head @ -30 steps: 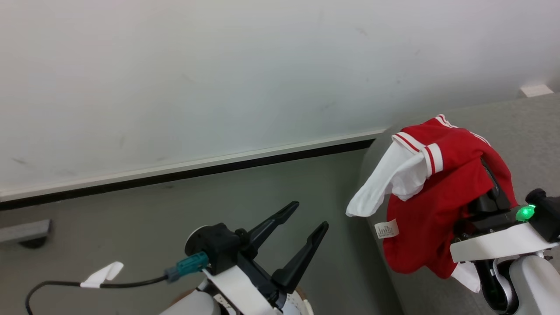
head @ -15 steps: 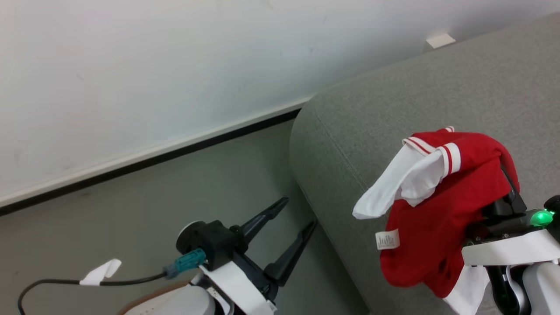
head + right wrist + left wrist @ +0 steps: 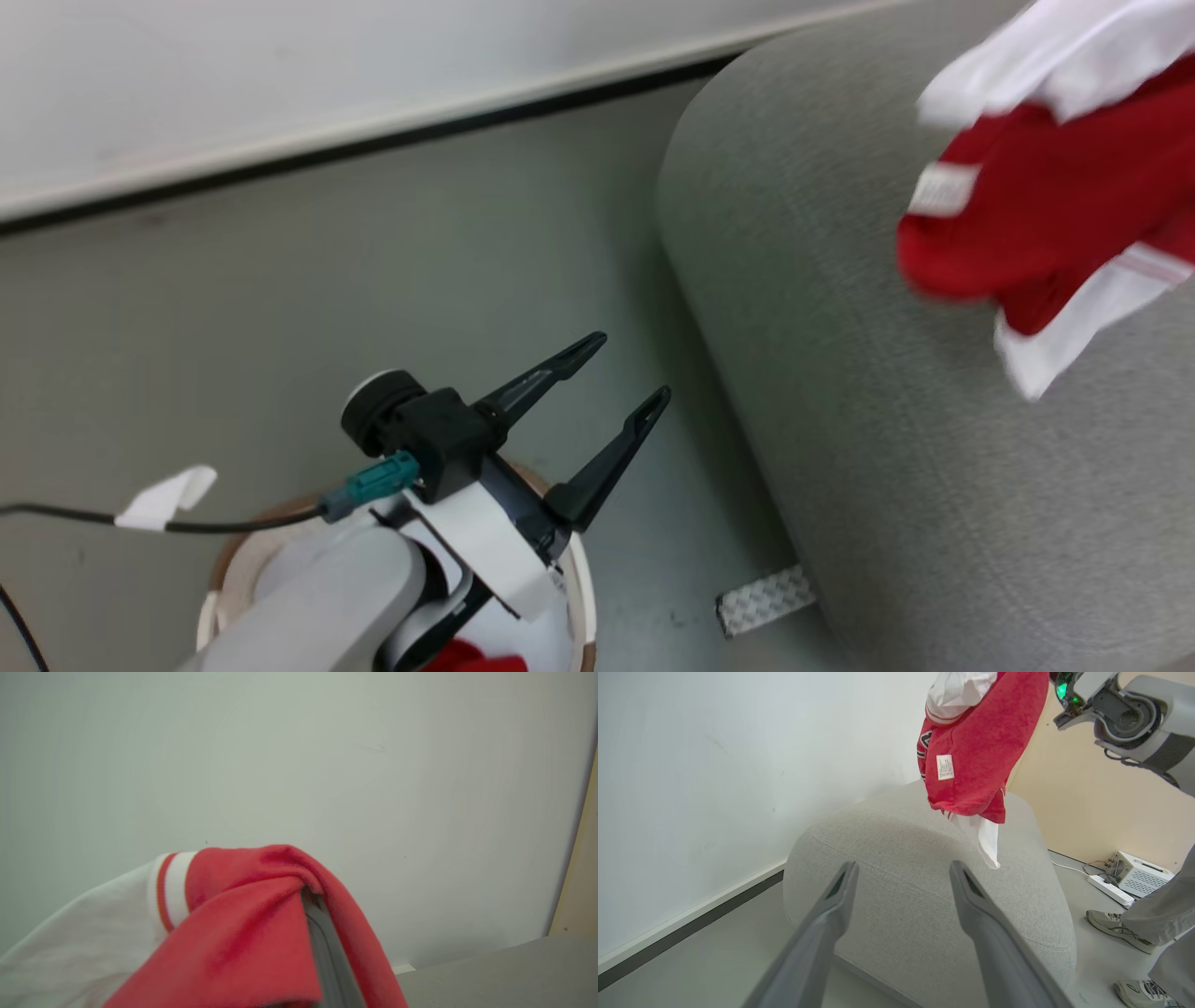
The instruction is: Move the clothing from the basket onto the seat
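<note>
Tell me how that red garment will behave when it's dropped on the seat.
Probably floppy: the red garment hangs in loose folds from the shut right gripper, a white panel dangling. It looks light, so it should land limp and crumple on the seat, not roll. The seat's woven cover likely keeps it from sliding.

The left gripper (image 3: 630, 369), two long dark fingers on a pale grey forearm (image 3: 327, 597), holds its jaws spread wide with nothing between them. The right gripper (image 3: 315, 919) is clamped tight on the red and white sportswear garment (image 3: 243, 924), its pale grey arm (image 3: 1134, 716) raised high.
</note>
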Controlling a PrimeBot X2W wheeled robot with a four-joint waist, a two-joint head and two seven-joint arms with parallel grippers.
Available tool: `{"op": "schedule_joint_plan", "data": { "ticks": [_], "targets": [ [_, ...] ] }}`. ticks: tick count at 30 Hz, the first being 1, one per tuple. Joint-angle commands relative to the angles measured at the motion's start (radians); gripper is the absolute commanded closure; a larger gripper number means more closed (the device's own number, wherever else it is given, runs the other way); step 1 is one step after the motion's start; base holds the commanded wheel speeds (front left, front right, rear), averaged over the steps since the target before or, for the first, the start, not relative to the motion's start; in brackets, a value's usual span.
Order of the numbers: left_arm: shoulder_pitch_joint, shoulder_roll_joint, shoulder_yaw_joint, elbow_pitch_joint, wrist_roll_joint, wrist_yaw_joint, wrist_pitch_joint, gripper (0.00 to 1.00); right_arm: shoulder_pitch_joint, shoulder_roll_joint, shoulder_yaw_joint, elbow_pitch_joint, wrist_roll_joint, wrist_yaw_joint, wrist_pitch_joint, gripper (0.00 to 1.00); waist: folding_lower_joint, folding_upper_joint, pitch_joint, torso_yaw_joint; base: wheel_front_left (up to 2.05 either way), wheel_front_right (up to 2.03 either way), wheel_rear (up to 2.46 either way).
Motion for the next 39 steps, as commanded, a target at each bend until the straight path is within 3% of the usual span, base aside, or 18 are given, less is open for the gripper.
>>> {"op": "schedule_joint_plan", "data": {
  "ticks": [1,10,22,24,25,28,33,39],
  "targets": [
    [-0.025,0.019,0.008,-0.013,0.015,-0.007,0.007,0.00,-0.089,-0.026,-0.037,0.047,-0.007,-0.002,0.013,1.00,-0.0001,-0.0001,0.135,0.094,0.00,0.00,0.00],
    [-0.074,0.051,0.027,-0.035,0.019,-0.014,0.003,0.00,-0.340,-0.157,-0.147,0.323,-0.137,-0.002,0.062,1.00,-0.0001,-0.0001,0.291,0.202,0.00,0.00,0.00],
    [-0.063,0.042,0.040,0.007,0.002,-0.013,-0.034,0.00,-0.242,-0.194,-0.129,0.669,-0.260,-0.002,0.234,1.00,-0.0001,-0.0001,0.261,0.222,0.00,0.00,0.00],
    [-0.057,0.041,0.042,0.013,0.000,-0.010,-0.040,0.00,-0.237,-0.193,-0.116,0.695,-0.264,-0.002,0.246,0.63,-0.0001,-0.0001,0.240,0.217,0.00,0.00,0.00],
    [-0.052,0.040,0.043,0.016,-0.003,-0.009,-0.040,0.00,-0.239,-0.188,-0.103,0.701,-0.261,-0.002,0.248,0.00,-0.0001,-0.0001,0.229,0.214,0.00,0.00,0.00],
    [-0.035,0.039,0.047,0.031,-0.011,-0.003,-0.047,0.00,-0.233,-0.174,-0.038,0.697,-0.258,-0.002,0.244,0.00,-0.0001,-0.0001,0.184,0.202,0.00,0.00,0.00],
    [0.017,0.033,0.072,0.062,-0.040,0.016,-0.059,0.00,-0.179,-0.185,0.131,0.671,-0.211,-0.002,0.328,0.00,-0.0001,-0.0001,0.066,0.187,0.00,0.00,0.00],
    [0.115,0.039,0.147,0.090,-0.077,0.057,-0.071,0.00,-0.079,-0.251,0.312,0.461,-0.073,-0.002,0.330,0.00,-0.0001,-0.0001,-0.102,0.194,0.00,0.00,0.00]
  ]
}}
